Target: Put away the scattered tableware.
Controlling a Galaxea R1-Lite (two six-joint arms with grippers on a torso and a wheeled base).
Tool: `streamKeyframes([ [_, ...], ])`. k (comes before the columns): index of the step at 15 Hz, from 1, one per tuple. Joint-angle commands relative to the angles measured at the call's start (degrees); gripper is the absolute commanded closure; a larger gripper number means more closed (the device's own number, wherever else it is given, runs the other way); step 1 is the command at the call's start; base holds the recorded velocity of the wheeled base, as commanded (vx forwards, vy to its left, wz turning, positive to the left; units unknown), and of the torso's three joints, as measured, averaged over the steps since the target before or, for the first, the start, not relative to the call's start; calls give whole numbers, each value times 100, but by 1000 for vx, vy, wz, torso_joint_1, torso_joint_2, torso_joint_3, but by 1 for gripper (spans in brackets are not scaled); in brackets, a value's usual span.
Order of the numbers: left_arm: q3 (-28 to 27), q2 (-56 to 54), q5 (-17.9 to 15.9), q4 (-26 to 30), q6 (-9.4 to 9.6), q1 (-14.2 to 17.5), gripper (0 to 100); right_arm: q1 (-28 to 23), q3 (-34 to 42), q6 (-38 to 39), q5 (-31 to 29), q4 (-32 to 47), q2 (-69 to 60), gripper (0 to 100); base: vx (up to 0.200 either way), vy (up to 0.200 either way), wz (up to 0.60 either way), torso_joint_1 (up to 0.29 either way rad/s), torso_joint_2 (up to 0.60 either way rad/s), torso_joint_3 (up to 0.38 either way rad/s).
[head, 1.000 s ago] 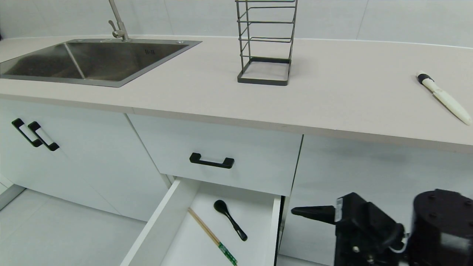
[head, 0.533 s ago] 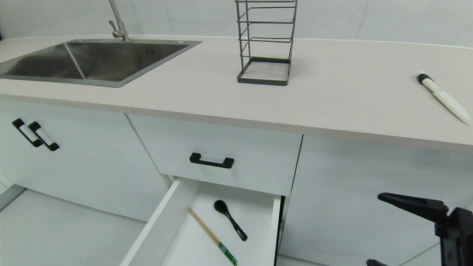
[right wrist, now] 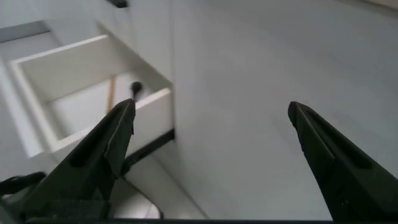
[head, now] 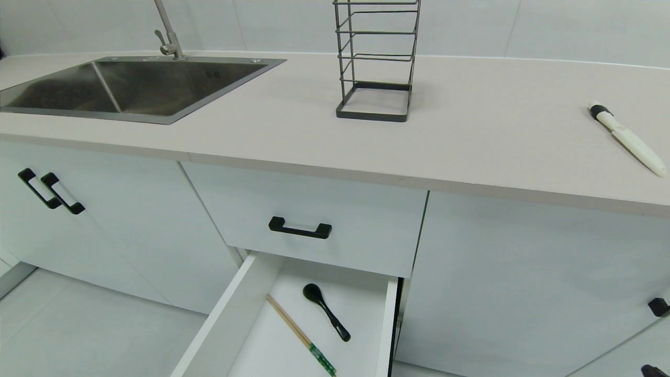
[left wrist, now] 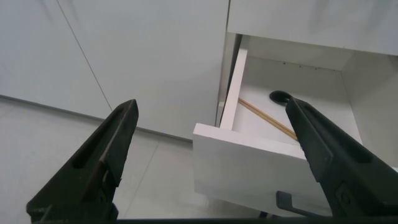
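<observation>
Knife point(head: 628, 139) lay on counter point(head: 497, 131), well apart from open drawer point(head: 390, 314) holding spoon point(head: 325, 311), chopsticks point(head: 301, 335). Left gripper point(left wrist: 211, 106), right gripper point(right wrist: 211, 109) jaws wide. Should grasp across handle.

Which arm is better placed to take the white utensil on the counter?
Probably right. The utensil lies at the counter's right end; the open right gripper is on that side, the left gripper by the drawer.

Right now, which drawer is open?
The lower drawer is open, pulled out with a black spoon and chopsticks lying inside. The drawer above it, with the black handle, is shut.
</observation>
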Motion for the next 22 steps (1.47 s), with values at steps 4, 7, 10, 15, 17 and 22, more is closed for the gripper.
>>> streamKeyframes([
  [4, 0, 0, -95, -11, 0, 2, 0, -1195, 163, -320, -81, 1738, -2801, 0, 0, 0, 0, 0, 0, 0],
  [7, -1415, 668, -816, -336, -131, -16, 0, -1177, 189, 717, -1056, 2327, -2837, 0, 0, 0, 0, 0, 0, 0],
  [10, -1969, 1705, -1616, 807, -167, -490, 0, -1098, 189, 1068, -1197, 3012, -3092, 0, 0, 0, 0, 0, 0, 0],
  [15, -1362, 3243, -1976, 930, -158, -974, 0, -1098, 189, 1033, -1513, 3399, -3092, 0, 0, 0, 0, 0, 0, 0],
  [17, -1107, 3419, -1950, 930, -35, -1238, 0, -1089, 189, 1033, -1539, 3329, -3092, 0, 0, 0, 0, 0, 0, 0],
  [22, -1107, 3841, -1967, 1238, 53, -1572, 0, -1072, 189, 1051, -1531, 3320, -3092, 0, 0, 0, 0, 0, 0, 0],
])
